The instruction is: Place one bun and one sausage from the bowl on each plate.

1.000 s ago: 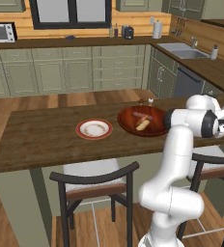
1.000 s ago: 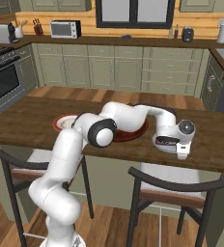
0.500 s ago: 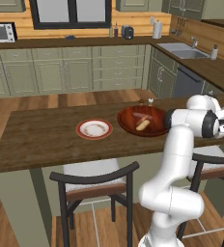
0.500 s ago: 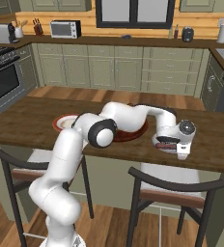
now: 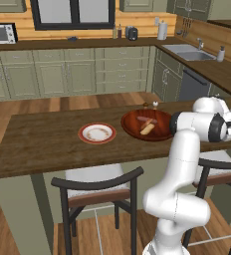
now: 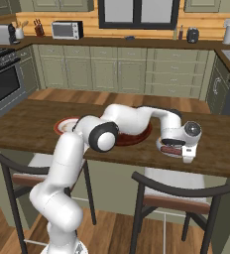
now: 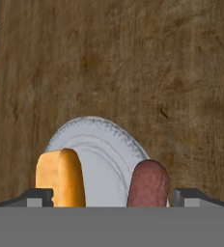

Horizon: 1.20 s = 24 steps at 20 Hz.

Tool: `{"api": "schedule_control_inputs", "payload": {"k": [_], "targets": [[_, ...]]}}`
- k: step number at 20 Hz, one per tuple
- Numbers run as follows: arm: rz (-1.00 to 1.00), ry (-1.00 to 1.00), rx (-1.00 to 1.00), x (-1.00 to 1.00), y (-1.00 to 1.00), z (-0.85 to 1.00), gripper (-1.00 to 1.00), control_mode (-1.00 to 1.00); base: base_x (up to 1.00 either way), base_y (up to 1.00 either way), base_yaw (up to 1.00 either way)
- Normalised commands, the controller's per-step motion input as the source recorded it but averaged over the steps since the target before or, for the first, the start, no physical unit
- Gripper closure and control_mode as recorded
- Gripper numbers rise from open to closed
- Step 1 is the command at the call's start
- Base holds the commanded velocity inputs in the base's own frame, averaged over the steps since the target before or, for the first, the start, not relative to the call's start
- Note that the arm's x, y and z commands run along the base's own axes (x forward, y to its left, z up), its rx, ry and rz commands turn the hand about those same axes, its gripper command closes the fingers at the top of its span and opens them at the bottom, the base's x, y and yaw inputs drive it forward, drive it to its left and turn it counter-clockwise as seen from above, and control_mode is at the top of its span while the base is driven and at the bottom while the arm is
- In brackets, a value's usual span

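Tool (image 7: 112, 195) spread wide, grey plate (image 7: 104, 144) (bun (image 7: 61, 176), sausage (image 7: 149, 183))

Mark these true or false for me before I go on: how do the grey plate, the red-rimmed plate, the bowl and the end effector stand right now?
1. The pale grey plate carries a bun and a sausage. True.
2. The end effector is shut on the sausage. False: its jaws stand wide, with bun and sausage between them, gripping neither.
3. The red-rimmed plate already holds a bun. False: no food shows on it.
4. The bowl still has food in it. True: a pale piece and a darker one lie inside.
5. The red-rimmed plate sits inside the bowl. False: it lies beside the bowl on the wooden counter.
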Motion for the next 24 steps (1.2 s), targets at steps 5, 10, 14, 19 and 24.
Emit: {"api": "schedule_control_inputs", "payload": {"k": [5,10,14,19,24], "targets": [[0.0,0.0,0.0,0.0,-0.05,0.19,-1.0,-1.0,0.0,0.0,0.0],[0.01,-0.07,-0.01,-0.06,0.01,0.68,-1.0,-1.0,0.0,0.0,0.0],[0.26,-0.01,-0.02,0.0,0.7,0.63,-1.0,-1.0,0.0,0.0,0.0],[0.44,0.05,-0.01,0.0,1.0,0.16,-1.0,-1.0,0.0,0.0,0.0],[0.43,0.03,-0.07,0.0,0.77,0.66,-1.0,-1.0,0.0,0.0,0.0]]}}
